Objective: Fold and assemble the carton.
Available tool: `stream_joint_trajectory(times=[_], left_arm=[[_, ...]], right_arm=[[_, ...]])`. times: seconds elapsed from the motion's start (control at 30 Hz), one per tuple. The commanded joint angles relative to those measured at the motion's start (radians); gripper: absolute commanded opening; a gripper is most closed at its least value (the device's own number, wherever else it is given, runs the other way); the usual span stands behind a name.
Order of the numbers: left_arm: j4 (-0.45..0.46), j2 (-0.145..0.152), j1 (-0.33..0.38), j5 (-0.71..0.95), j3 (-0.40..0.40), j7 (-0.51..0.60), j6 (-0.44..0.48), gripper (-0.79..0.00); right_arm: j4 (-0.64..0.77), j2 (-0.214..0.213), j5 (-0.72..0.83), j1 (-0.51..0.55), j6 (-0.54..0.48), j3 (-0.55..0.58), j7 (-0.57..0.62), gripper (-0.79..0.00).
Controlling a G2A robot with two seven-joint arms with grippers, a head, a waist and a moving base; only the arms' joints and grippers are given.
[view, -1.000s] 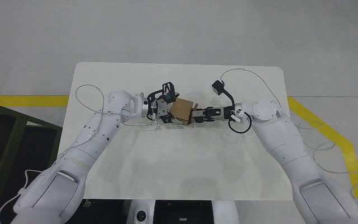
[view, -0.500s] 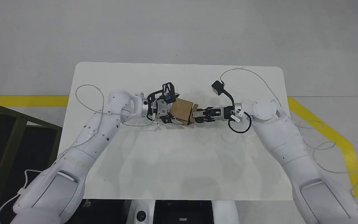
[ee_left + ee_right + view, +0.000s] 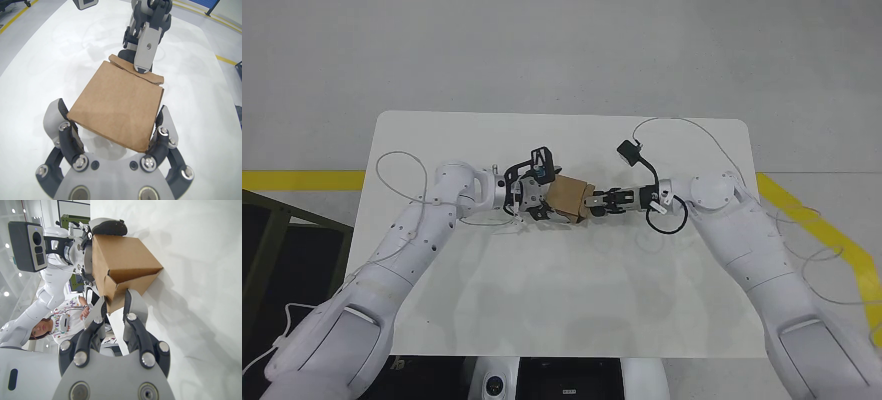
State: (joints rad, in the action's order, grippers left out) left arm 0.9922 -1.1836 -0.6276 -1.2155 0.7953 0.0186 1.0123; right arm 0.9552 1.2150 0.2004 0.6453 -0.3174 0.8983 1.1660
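A small brown carton (image 3: 569,196) is held on its side above the middle of the white table (image 3: 562,290). My left gripper (image 3: 540,194) is open around the carton (image 3: 117,108), one finger (image 3: 56,111) on each side of its closed end. From the opposite side my right gripper (image 3: 592,206) is shut on a flap at the open end. In the right wrist view the fingertips (image 3: 128,298) pinch that flap of the carton (image 3: 126,255), whose inside shows hollow. The right gripper (image 3: 141,66) also appears in the left wrist view, on the far flaps.
A thin white cable (image 3: 687,125) loops over the table's back right, and another cable (image 3: 392,165) trails by the left arm. Bare table surface lies in front of and behind the carton. The table's front edge (image 3: 562,355) is well away.
The right arm has shifted slightly to the left, toward the carton. The carton and the left gripper have barely moved.
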Motion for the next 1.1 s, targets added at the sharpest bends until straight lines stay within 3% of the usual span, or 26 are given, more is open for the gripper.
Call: stream_joint_trajectory(times=[0.0, 0.6, 0.73, 0.93, 1.07], left_arm=[[0.000, 0.000, 0.000, -0.001, 0.000, 0.000, 0.000, 0.000], [0.010, 0.002, -0.003, 0.003, -0.005, 0.002, 0.000, 0.000], [0.011, 0.003, -0.004, 0.005, -0.005, 0.003, 0.000, 0.000], [0.009, 0.003, -0.005, 0.008, -0.007, 0.008, 0.000, 0.000], [0.007, 0.002, -0.005, 0.014, -0.010, 0.010, 0.000, 0.000]], right_arm=[[0.001, -0.001, -0.008, -0.002, 0.004, 0.000, -0.002, -0.634], [0.020, 0.013, -0.017, -0.021, 0.012, -0.024, -0.006, -0.631], [0.008, 0.018, -0.007, -0.026, -0.001, -0.028, -0.006, -0.597], [-0.007, 0.019, 0.019, -0.020, -0.020, -0.018, 0.000, -0.446], [0.007, 0.015, 0.042, -0.007, -0.030, -0.003, 0.012, -0.462]])
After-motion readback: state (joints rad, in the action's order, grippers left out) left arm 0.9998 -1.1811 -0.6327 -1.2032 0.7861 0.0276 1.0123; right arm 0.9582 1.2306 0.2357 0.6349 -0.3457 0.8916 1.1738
